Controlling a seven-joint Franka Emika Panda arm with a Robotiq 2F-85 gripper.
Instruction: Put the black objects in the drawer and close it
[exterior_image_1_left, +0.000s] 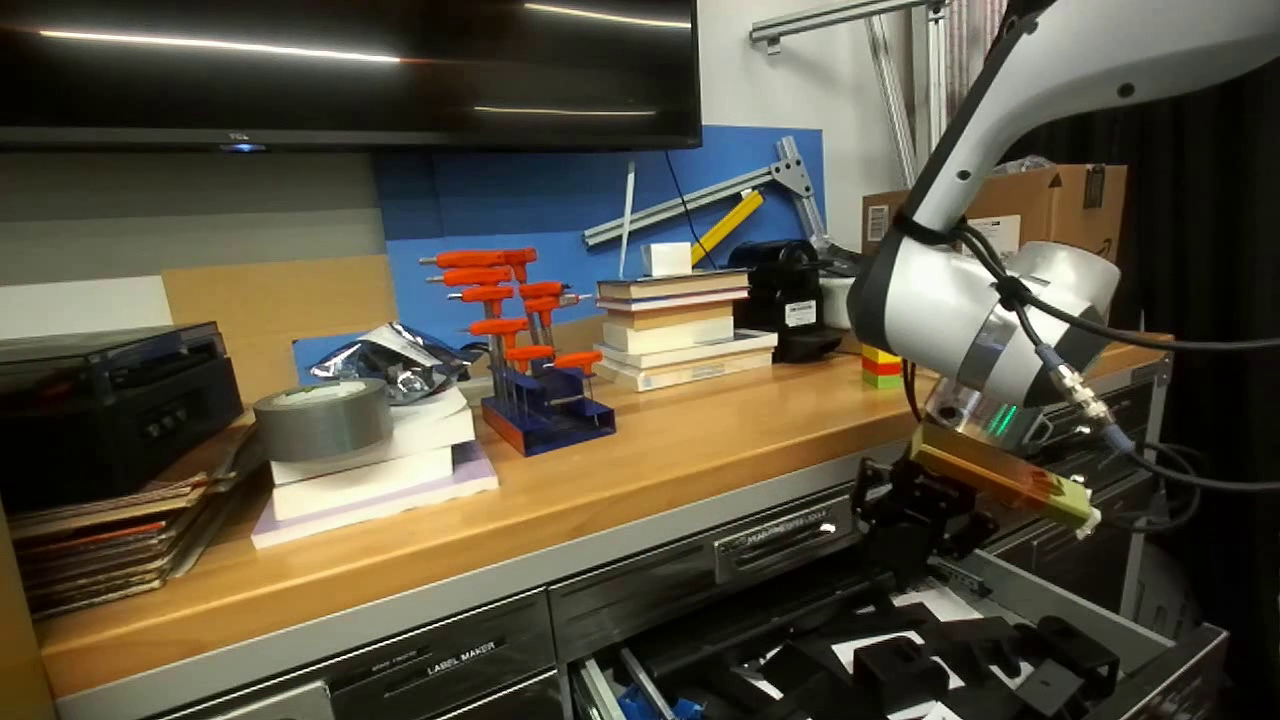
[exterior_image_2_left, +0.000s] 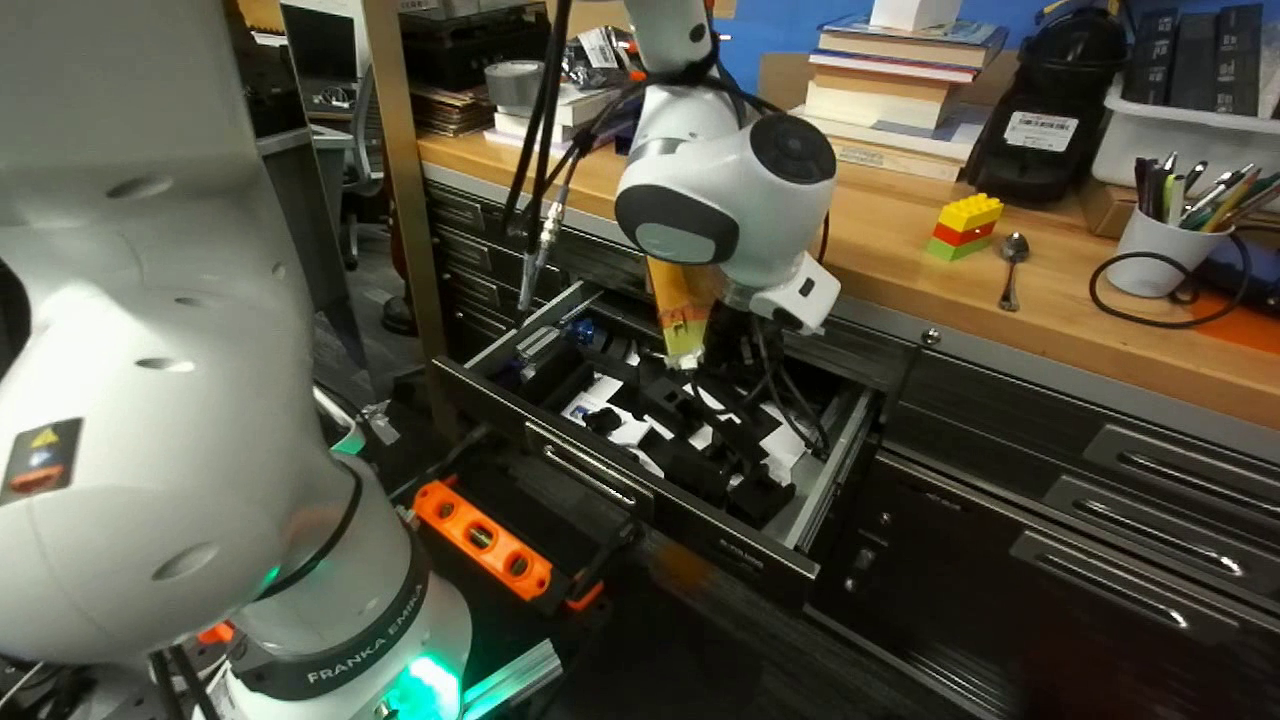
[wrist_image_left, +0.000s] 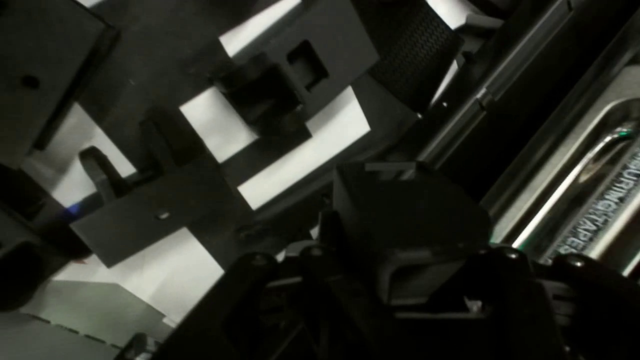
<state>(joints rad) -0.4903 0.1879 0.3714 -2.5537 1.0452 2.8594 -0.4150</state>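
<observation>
Black pieces (exterior_image_1_left: 900, 672) lie in the open drawer (exterior_image_2_left: 700, 525); over it the gripper (wrist_image_left: 411, 252), jaws partly spread, clasps a black block (wrist_image_left: 412, 210); release and closing apparently remain.

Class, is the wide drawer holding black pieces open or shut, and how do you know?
Open: in both exterior views, the drawer juts out from the cabinet, showing the black pieces inside.

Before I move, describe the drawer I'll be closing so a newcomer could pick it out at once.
Find the wooden counter and look just below it. There, directly under the shut TAPES drawer, is the wide drawer with black and white inside. It stands pulled out, while the drawer stack beside it is shut.
</observation>
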